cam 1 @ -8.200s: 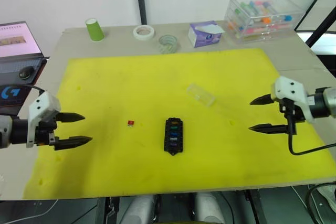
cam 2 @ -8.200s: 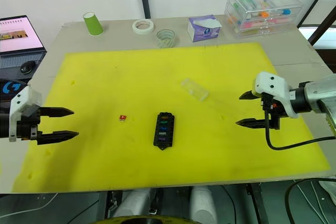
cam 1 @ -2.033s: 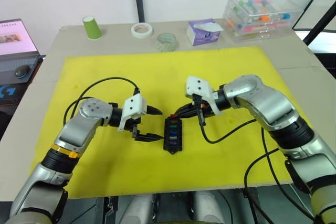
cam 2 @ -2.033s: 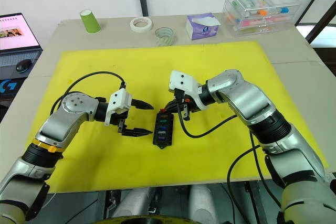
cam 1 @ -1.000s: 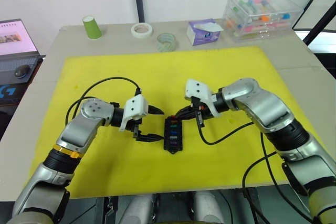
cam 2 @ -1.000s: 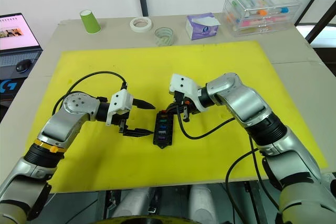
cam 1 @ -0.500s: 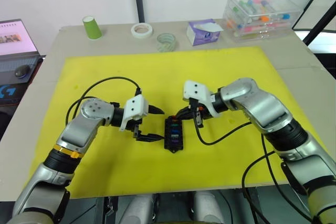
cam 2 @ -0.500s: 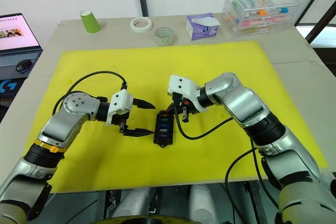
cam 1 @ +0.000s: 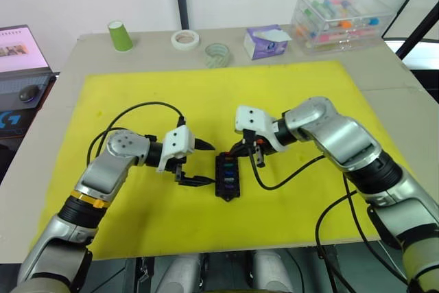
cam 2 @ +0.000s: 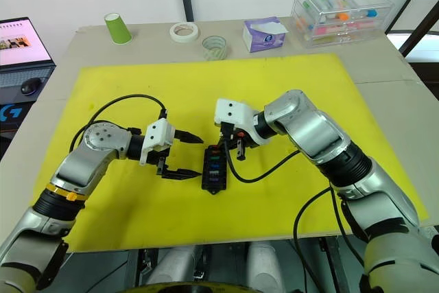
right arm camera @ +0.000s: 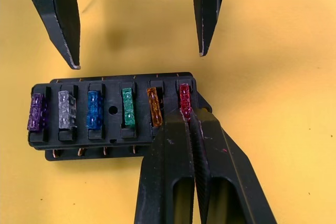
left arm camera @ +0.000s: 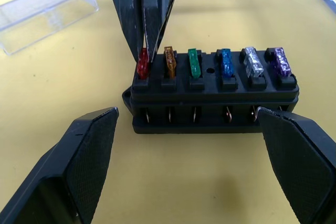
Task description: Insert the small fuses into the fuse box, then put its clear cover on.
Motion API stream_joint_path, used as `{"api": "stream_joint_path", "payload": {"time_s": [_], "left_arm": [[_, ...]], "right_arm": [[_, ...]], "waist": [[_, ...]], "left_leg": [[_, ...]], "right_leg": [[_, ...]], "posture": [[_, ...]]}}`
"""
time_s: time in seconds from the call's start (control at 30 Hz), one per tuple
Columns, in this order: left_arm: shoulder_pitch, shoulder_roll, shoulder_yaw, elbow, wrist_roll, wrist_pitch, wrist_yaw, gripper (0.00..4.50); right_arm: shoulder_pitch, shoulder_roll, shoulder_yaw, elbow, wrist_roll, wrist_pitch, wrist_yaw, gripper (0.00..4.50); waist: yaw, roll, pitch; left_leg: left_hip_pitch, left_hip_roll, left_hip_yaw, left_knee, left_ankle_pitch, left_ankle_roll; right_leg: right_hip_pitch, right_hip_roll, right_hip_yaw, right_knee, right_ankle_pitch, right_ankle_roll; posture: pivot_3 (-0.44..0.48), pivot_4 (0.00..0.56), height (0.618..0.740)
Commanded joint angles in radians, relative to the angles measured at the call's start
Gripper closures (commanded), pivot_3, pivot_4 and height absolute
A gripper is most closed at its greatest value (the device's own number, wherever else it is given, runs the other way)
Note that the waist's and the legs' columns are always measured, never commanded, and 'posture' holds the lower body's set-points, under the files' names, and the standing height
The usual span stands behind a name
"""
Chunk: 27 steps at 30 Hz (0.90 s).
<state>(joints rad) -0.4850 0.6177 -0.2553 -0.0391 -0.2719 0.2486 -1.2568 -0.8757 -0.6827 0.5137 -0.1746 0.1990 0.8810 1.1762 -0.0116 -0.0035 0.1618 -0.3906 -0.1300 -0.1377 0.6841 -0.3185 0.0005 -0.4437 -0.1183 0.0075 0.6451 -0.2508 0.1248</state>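
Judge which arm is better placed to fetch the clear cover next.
Right, probably. The left gripper is open and holds nothing beside the fuse box, while the right gripper is shut on the red fuse. But the clear cover lies on the right arm's side.

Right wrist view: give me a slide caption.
Right gripper pinches the red fuse into the fuse box's end slot.

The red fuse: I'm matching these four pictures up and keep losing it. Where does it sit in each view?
Left eye view: red fuse at the fuse box's far end.
Right eye view: same far end.
Left wrist view: end slot beside the orange fuse, pinched by the right gripper.
Right wrist view: end slot.
Shared landmark: the orange fuse.
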Motion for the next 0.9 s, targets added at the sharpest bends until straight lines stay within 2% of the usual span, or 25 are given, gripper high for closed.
{"api": "stream_joint_path", "payload": {"time_s": [0.03, 0.7, 0.73, 0.83, 0.9], "left_arm": [[-0.004, -0.001, 0.012, -0.017, -0.003, -0.009, 0.004, 0.08], [0.0, -0.001, 0.014, -0.021, -0.004, -0.003, 0.012, 0.08], [-0.001, -0.002, 0.014, -0.021, -0.004, -0.003, 0.013, 0.0], [-0.001, -0.001, 0.014, -0.021, -0.005, -0.004, 0.015, 0.0], [0.0, -0.001, 0.013, -0.022, -0.005, -0.003, 0.017, 0.0]], "right_arm": [[-0.021, 0.004, 0.002, -0.034, 0.003, 0.0, 0.013, 4.5], [-0.038, 0.003, -0.01, -0.061, 0.001, 0.0, 0.008, 4.5], [-0.039, 0.003, -0.009, -0.06, 0.0, 0.0, 0.008, 4.0], [-0.039, 0.001, -0.003, -0.062, -0.005, -0.003, 0.009, 3.12], [-0.035, -0.003, 0.004, -0.067, -0.009, -0.008, 0.012, 3.12]], "waist": [[0.0, 0.0, 0.0], [-0.001, 0.0, 0.0], [-0.001, 0.0, 0.0], [-0.001, 0.0, 0.0], [-0.001, 0.0, 0.0]], "left_leg": [[0.0, 0.0, 0.0, 0.0, 0.0, 0.0], [0.0, 0.0, 0.0, 0.0, 0.0, 0.0], [0.0, 0.0, 0.0, 0.0, 0.0, 0.0], [0.0, 0.0, 0.0, 0.0, 0.0, 0.0], [0.0, 0.0, 0.0, 0.0, 0.0, 0.0]], "right_leg": [[0.0, 0.0, 0.0, 0.0, 0.0, 0.0], [0.0, 0.0, 0.0, 0.0, 0.0, 0.0], [0.0, 0.0, 0.0, 0.0, 0.0, 0.0], [0.0, 0.0, 0.0, 0.0, 0.0, 0.0], [0.0, 0.0, 0.0, 0.0, 0.0, 0.0]], "posture": [[0.0, 0.15, 0.74], [0.0, 0.15, 0.74], [0.0, 0.15, 0.74], [0.0, 0.15, 0.74], [0.0, 0.15, 0.74]]}}
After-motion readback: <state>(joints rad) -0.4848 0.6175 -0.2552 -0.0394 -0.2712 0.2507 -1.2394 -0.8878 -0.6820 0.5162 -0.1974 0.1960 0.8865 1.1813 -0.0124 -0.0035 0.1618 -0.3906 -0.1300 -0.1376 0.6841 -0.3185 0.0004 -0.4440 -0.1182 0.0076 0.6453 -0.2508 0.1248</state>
